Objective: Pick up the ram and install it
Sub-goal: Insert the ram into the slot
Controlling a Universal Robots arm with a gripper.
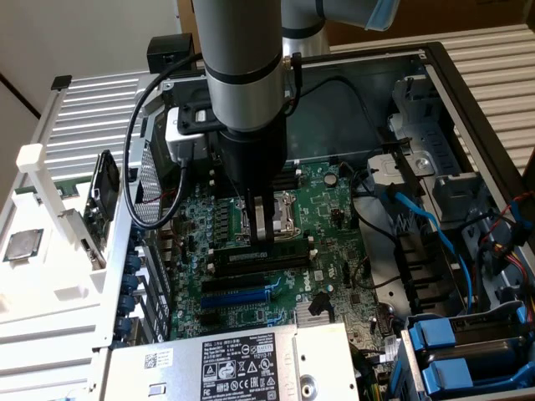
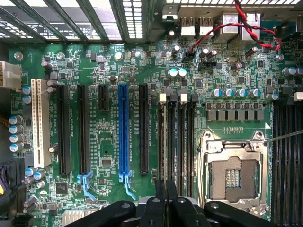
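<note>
1. Setting: an open computer case (image 1: 468,79) lies on its side on pale ribbed panels, with the motherboard (image 1: 334,213) facing up in the middle of the exterior view.
2. The ram (image 1: 259,253) stands on edge in the bank of memory slots at frame centre. It is a long dark strip running between white end clips (image 1: 311,243). Its label and chips cannot be made out.
3. The gripper (image 1: 264,238) comes straight down from the grey arm (image 1: 242,58). Its fingers are drawn narrow, and their tips are pinched on the ram's upper edge at about mid-length.
4. In the wrist view the gripper (image 2: 165,189) shows two dark fingers (image 2: 160,201) set close together over the memory slots (image 2: 182,137).
5. Just beyond the slot bank, toward the upper frame, is the open processor socket (image 1: 289,219), seen in the wrist view as a metal frame (image 2: 234,175) beside the slots.
6. On the other side of the bank lie a black expansion slot and then a blue slot (image 1: 242,292).
7. A labelled power supply (image 1: 226,363) fills the lower centre.
8. Blue cables (image 1: 426,225) and blue drive latches (image 1: 443,334) sit at the exterior view's right.
9. A square silver chip (image 1: 22,245) rests well apart, outside the case at the exterior view's left.
</note>
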